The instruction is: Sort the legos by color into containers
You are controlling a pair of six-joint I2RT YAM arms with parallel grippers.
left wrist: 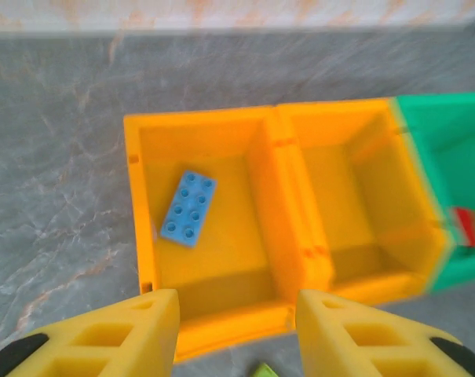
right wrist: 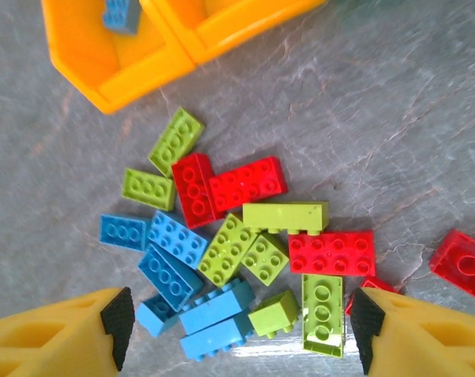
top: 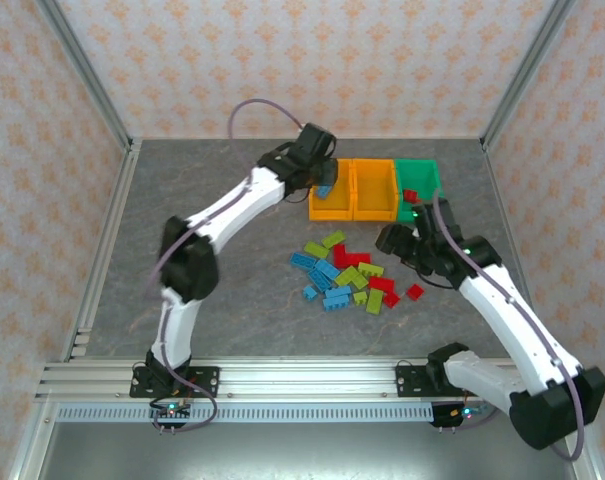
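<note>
**Legos (top: 347,275) piled mid-table, three containers lined up behind them**

In the top view the loose pile of blue, lime green and red bricks lies on the grey table (top: 232,300) at the centre of the frame, just below the row of bins. One stray red brick (top: 414,291) sits a little to the right of the pile.

The three bins stand side by side, touching, in the upper middle of the frame. The left orange-yellow bin (left wrist: 198,119) holds a single blue brick (left wrist: 188,208), which lies flat and studs up, tilted on the bin floor. In the left wrist view, the floor of the middle orange-yellow bin (left wrist: 335,108) shows bare plastic. The green bin (left wrist: 445,126), at the right end, has a red brick (left wrist: 466,226) in it, cut off by the right edge of that view.

The left gripper (left wrist: 237,330) hangs over the near wall of the left orange-yellow bin, its yellow fingers partly open and nothing between them.

The right gripper (right wrist: 241,330) hovers above the pile, fingers wide apart at the bottom corners of its view, with nothing in its grasp. Blue bricks lie to the lower left below it, lime ones in the middle and red ones to the right.
</note>
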